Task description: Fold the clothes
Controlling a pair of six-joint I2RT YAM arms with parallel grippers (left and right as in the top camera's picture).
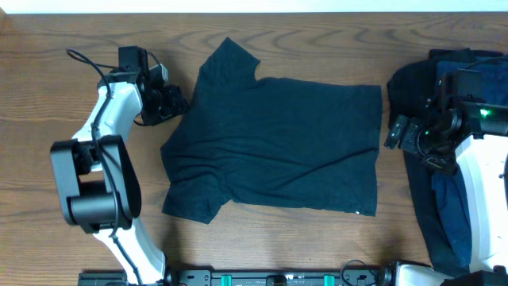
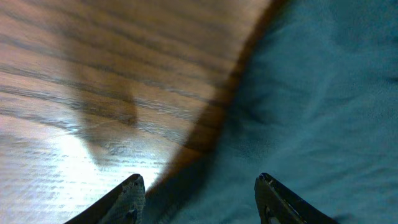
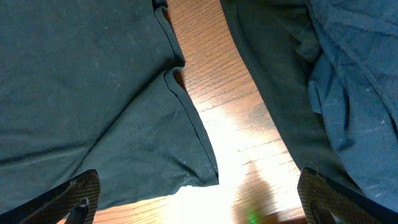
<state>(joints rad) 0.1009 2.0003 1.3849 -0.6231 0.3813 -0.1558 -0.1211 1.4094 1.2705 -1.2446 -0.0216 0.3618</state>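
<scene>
A black short-sleeved T-shirt (image 1: 278,143) lies spread flat mid-table, one sleeve pointing to the far left, and a small white label (image 1: 359,212) shows at its near right corner. My left gripper (image 1: 176,102) is at the shirt's left edge. In the left wrist view the left gripper (image 2: 200,186) is open, the T-shirt's (image 2: 311,112) edge lying between the fingers. My right gripper (image 1: 394,131) is open just right of the shirt. The right wrist view shows it (image 3: 202,186) over bare wood, between the T-shirt's (image 3: 93,93) corner and a pile of clothes (image 3: 329,81).
The pile of black and navy clothes (image 1: 448,206) lies at the table's right edge, partly under my right arm (image 1: 476,167). The wooden table (image 1: 48,48) shows bare around the shirt. My left arm's base (image 1: 189,280) stands at the near left.
</scene>
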